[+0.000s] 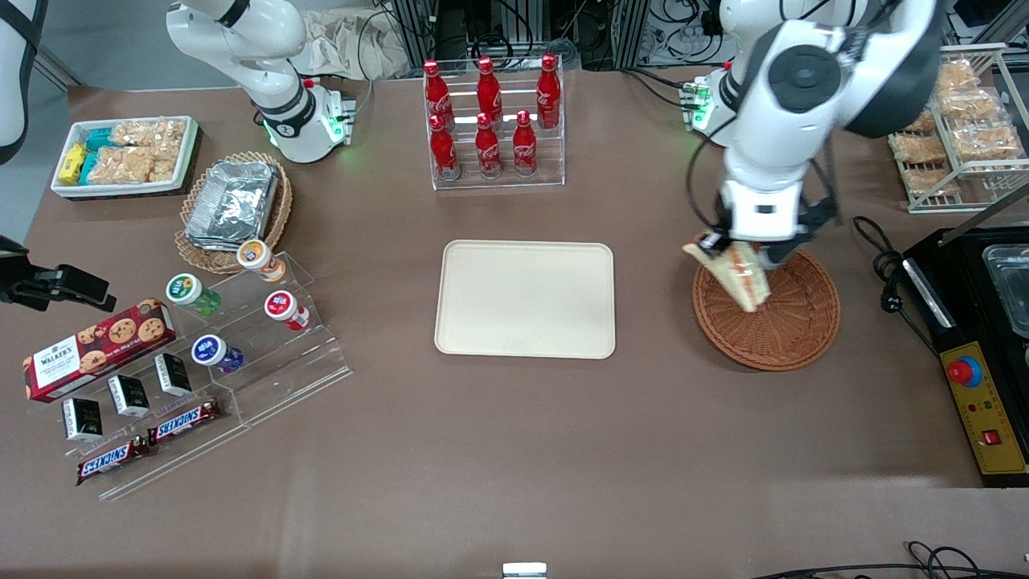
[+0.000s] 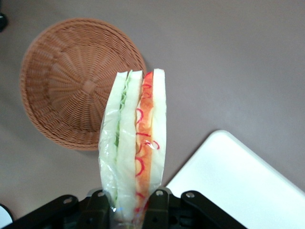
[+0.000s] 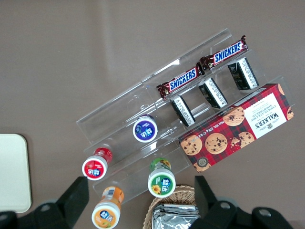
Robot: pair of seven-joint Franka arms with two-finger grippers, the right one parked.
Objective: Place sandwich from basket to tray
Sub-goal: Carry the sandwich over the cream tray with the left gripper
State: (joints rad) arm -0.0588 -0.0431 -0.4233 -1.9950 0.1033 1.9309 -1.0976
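The left arm's gripper [image 1: 735, 251] hangs above the round wicker basket [image 1: 792, 330], its two black fingers [image 2: 157, 204] pinched tight on one end of the clear-wrapped sandwich [image 2: 135, 143]. The sandwich is lifted clear of the basket. The cream tray [image 1: 526, 299] lies nearby on the table, toward the parked arm's end.

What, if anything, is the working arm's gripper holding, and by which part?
The gripper is shut on the sandwich, pinching one end of the clear-wrapped wedge across its bread faces; the sandwich hangs lifted above the basket.

Six red cola bottles [image 1: 490, 121] stand in a clear rack [image 1: 498, 173].
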